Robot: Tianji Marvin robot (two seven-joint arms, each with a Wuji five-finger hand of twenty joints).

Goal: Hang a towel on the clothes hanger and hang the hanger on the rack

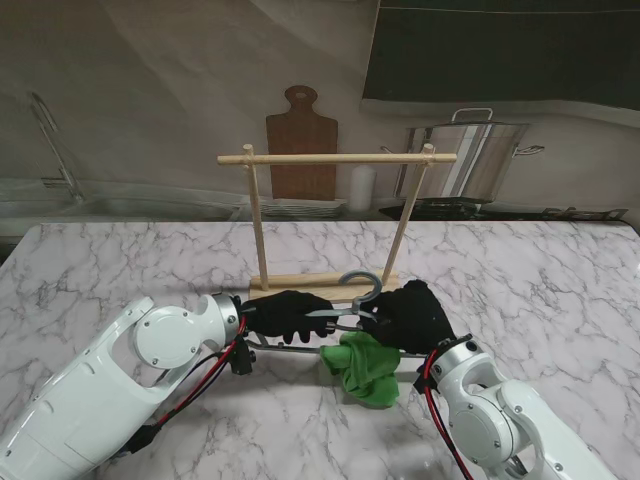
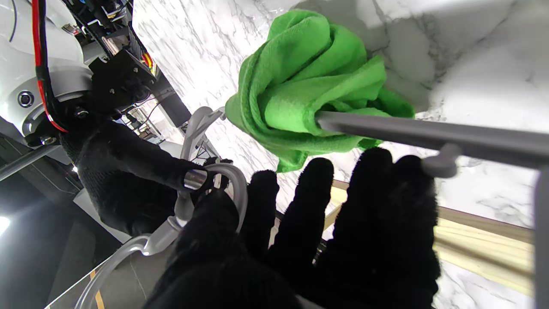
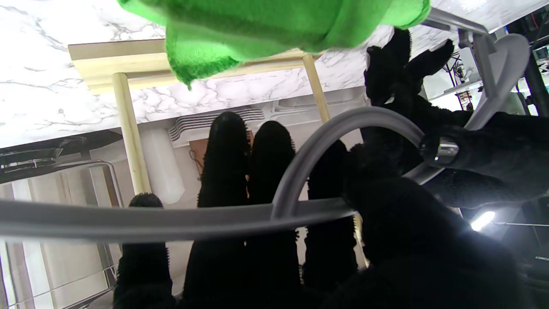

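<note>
A grey clothes hanger is held just above the marble table, in front of the wooden rack. A bunched green towel is draped over its lower bar and sags toward the table. My left hand grips one shoulder of the hanger. My right hand pinches it near the base of the hook. The left wrist view shows the towel on the hanger bar, beyond my left fingers. In the right wrist view the hook curves across my right fingers, and the rack base lies beyond.
Behind the table, along the counter, stand a wooden cutting board, a white cylinder, a steel pot and a faucet. Bare marble stretches to both sides of the rack.
</note>
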